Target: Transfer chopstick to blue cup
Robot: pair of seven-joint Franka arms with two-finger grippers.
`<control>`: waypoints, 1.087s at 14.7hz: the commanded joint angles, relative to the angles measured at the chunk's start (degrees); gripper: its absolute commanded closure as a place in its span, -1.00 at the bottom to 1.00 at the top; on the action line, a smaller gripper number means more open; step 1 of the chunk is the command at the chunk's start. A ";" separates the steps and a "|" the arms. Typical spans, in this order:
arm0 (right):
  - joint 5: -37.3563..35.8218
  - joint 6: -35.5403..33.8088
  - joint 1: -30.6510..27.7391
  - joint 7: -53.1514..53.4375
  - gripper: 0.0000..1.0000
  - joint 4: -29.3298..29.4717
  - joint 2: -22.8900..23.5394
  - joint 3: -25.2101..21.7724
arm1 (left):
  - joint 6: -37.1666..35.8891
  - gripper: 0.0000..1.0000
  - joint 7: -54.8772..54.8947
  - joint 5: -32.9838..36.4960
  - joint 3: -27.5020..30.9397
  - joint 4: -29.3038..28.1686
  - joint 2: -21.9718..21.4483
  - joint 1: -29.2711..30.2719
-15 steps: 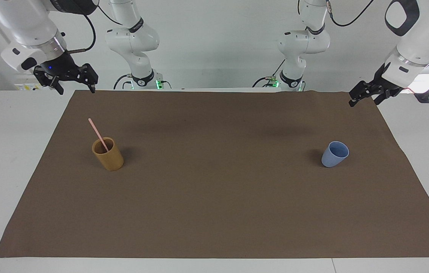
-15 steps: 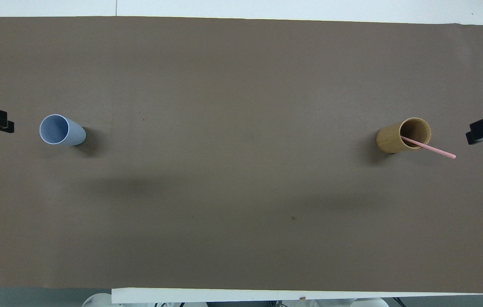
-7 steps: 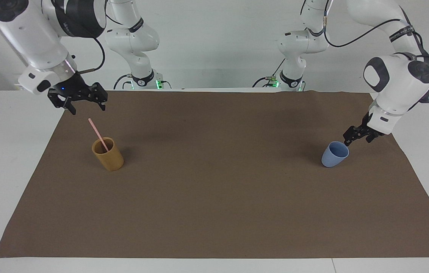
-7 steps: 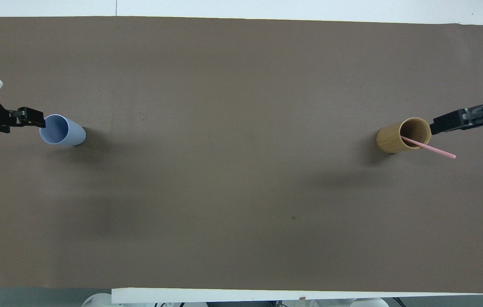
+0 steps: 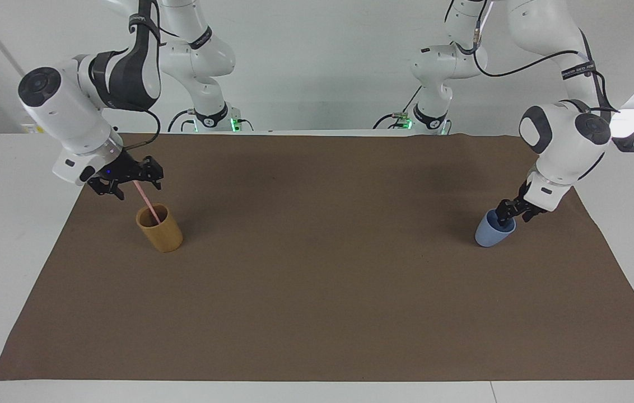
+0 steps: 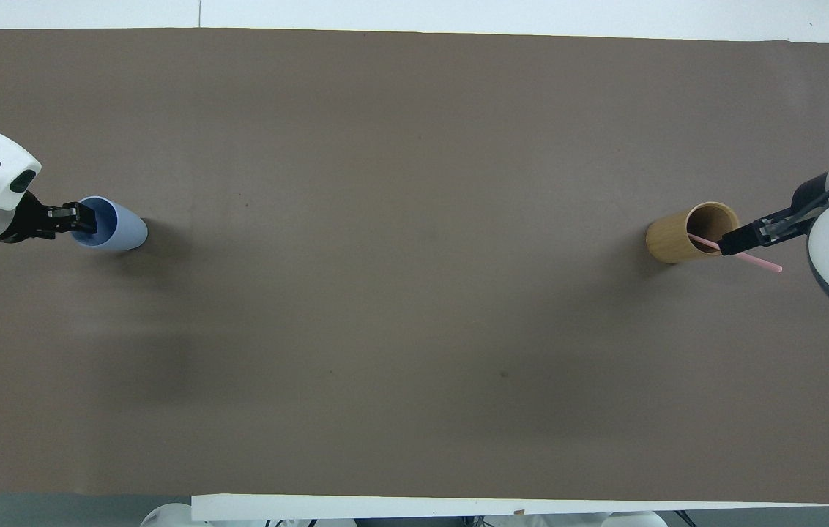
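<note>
The pale pink chopstick (image 5: 147, 201) stands leaning in a tan bamboo-coloured cup (image 5: 161, 234) toward the right arm's end of the table; it also shows in the overhead view (image 6: 764, 263). My right gripper (image 5: 131, 187) is open, with its fingers on either side of the stick's upper part, above the tan cup (image 6: 671, 238). The blue cup (image 5: 488, 235) stands upright toward the left arm's end. My left gripper (image 5: 512, 217) is open at the cup's rim, on the side toward the table's end; in the overhead view, the gripper (image 6: 81, 219) overlaps the blue cup's (image 6: 125, 233) mouth.
A brown mat (image 5: 317, 291) covers most of the white table. The two cups stand far apart on it, with bare mat between them.
Both arms have come down from the table's ends. The right gripper dropped around the chopstick. The left gripper dropped to the blue cup's rim. The cups and stick have not moved.
</note>
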 commanded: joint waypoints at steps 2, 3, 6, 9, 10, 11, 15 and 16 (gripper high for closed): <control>0.39 1.05 -1.15 -4.78 -0.35 -3.63 -1.05 0.24 | -1.32 1.00 -1.40 0.52 -0.47 -0.48 -0.89 -1.32; 0.30 1.05 -2.12 -6.20 -0.23 -3.99 -1.05 0.24 | -5.25 1.00 -1.40 -2.00 -0.56 1.79 -0.54 -3.59; -1.28 1.05 -1.87 -6.65 0.31 -4.17 -0.87 0.24 | -13.45 1.00 -9.78 -12.14 -0.12 10.94 2.27 -16.23; -1.81 1.05 -1.69 -6.39 0.85 -3.99 -0.78 0.24 | -6.99 1.00 -29.56 -11.35 -0.21 8.06 1.40 -29.69; -1.81 0.96 -1.69 -6.39 1.00 -3.99 -0.78 0.24 | -6.70 1.00 -32.92 -11.35 -0.30 7.88 1.39 -31.72; -1.81 0.96 -1.69 -6.39 1.00 -3.90 -0.78 0.24 | -5.91 1.00 -34.61 -11.35 -0.21 7.18 1.39 -34.61; -4.62 -2.53 -1.60 -6.56 1.00 1.26 0.35 0.32 | -0.46 1.00 -44.46 -11.35 -0.38 7.09 4.37 -40.17; -4.71 -6.65 -1.60 -6.56 1.00 5.55 1.32 0.41 | 0.76 1.00 -44.56 -11.35 -0.39 7.00 4.99 -40.70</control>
